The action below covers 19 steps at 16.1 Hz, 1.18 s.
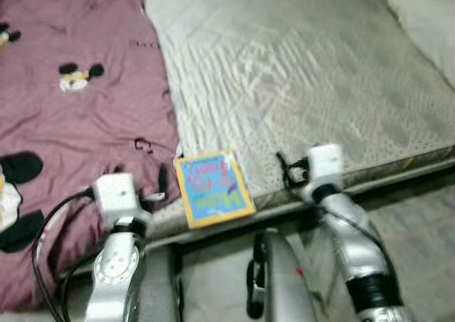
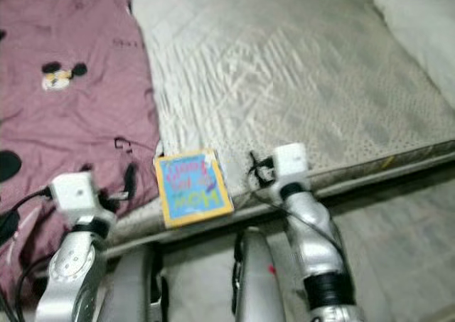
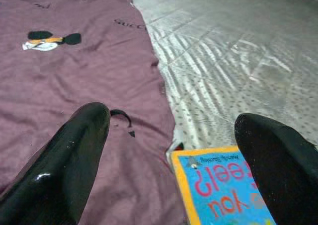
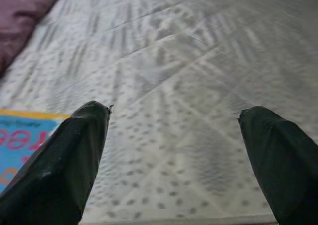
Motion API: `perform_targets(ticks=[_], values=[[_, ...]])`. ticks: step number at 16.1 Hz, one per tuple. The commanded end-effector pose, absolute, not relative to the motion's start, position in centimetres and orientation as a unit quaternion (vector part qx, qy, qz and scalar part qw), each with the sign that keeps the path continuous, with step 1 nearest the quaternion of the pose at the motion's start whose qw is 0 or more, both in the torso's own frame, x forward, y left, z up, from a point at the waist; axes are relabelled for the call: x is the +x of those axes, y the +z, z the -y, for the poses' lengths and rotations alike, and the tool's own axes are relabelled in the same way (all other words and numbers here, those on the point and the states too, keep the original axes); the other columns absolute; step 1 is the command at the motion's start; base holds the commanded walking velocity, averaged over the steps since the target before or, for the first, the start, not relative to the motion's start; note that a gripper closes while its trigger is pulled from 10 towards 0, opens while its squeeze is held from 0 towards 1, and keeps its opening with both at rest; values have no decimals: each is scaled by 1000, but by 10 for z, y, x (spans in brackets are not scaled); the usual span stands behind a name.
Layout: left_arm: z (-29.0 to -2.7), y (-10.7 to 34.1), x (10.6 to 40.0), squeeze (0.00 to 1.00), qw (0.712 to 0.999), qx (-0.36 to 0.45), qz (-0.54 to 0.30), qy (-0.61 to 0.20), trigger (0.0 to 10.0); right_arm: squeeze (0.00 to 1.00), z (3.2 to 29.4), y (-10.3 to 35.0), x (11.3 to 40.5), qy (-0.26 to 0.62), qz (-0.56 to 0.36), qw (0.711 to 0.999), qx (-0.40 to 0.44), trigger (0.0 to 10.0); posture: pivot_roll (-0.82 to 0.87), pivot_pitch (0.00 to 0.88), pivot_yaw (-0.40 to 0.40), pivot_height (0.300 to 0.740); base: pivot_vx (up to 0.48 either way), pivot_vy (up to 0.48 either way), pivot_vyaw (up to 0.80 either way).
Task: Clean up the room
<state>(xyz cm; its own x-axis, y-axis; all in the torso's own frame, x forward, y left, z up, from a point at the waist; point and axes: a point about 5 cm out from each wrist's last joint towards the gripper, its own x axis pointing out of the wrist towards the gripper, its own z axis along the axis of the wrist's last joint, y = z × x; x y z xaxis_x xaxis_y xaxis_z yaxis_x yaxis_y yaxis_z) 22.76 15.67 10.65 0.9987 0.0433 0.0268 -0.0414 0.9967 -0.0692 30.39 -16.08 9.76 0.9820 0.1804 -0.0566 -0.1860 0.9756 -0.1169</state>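
A: What lies on the bed?

B: A maroon blanket covers its left part, wrinkled and soft, printed with cartoon mouse heads. Beside it the bare mattress shows, a pale grey quilted fabric with a dotted diamond pattern. A white pillow sits at the far right corner.

A: And the thing to tidy?

B: A thin square book with a yellow border and a blue cover with pink and green lettering. It lies flat at the near edge of the mattress, touching the blanket's edge, one corner reaching over the bed's rim.

A: Where are the grippers?

B: The left gripper hovers over the blanket's near edge, just left of the book, fingers spread wide with nothing between them. The right gripper hangs above the bare mattress just right of the book, also wide open and empty. The book lies between the two.

A: Anything in the way?

B: The blanket's folded hem next to the book is the only thing close to it. Below the bed's edge there is a pale floor, and the picture is a little blurred.
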Motion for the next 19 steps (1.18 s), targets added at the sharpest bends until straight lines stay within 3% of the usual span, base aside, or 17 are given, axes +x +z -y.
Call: perform_targets(ticks=[1,4,11,19], values=[[-165,99,221,0,999,-29,-7,35,10000,0,155,93,301,98,-27,993,-56,10000,-21,242,-35,620,0,0,0],[-166,99,221,0,999,-31,-7,42,10000,0,153,93,301,102,-25,993,-60,10000,-16,244,-32,620,0,0,0],[-173,80,230,0,993,-61,-71,66,10000,0,153,92,299,112,-30,991,-67,10000,-36,267,-41,550,0,0,0],[-182,68,253,0,986,-94,-85,104,10000,0,181,100,303,83,-22,990,-109,10000,-95,269,-43,550,0,0,0]])
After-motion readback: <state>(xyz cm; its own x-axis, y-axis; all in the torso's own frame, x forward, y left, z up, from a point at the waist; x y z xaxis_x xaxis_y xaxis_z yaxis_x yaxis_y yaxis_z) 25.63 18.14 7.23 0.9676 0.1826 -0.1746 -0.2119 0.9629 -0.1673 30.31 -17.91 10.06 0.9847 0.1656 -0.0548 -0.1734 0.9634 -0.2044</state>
